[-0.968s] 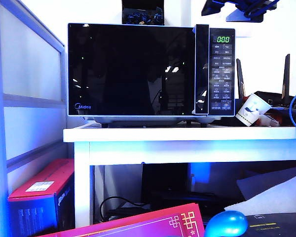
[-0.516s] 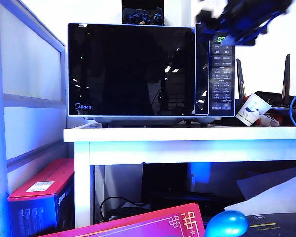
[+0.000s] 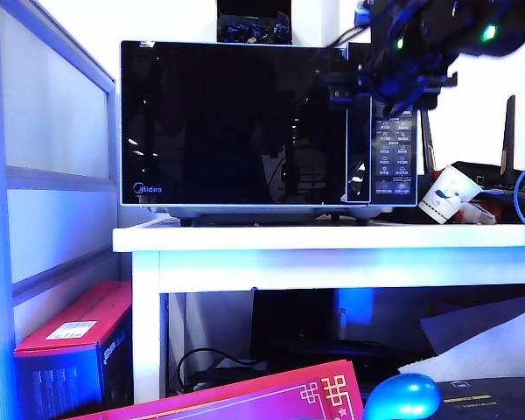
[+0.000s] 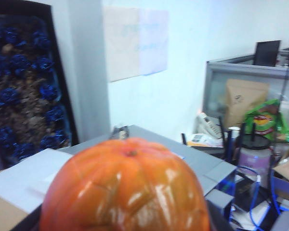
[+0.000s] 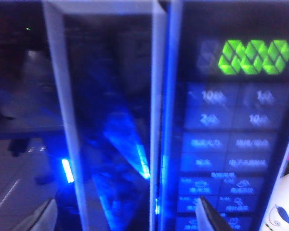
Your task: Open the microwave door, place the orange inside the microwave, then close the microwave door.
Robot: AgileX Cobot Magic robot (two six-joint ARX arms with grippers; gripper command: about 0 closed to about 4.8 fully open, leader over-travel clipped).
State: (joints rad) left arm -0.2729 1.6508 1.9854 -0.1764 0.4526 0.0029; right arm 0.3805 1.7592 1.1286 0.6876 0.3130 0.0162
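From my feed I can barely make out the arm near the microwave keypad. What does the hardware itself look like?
In the exterior view, the right gripper and its arm are dark, black with a bluish cast, boxy and blurred, with small green indicator lights and a thin dark cable looping off it. In its wrist view only two pale grey, pointed fingertips show. Only dark bits of the left gripper show in its wrist view.

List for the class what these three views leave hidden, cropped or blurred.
- Left gripper: fingers mostly hidden behind the orange filling the left wrist view.
- Right gripper: cropped by the right wrist view's edge; blurred in the exterior view.
- Microwave display: covered by the right arm in the exterior view.
- Keypad labels: blurred.
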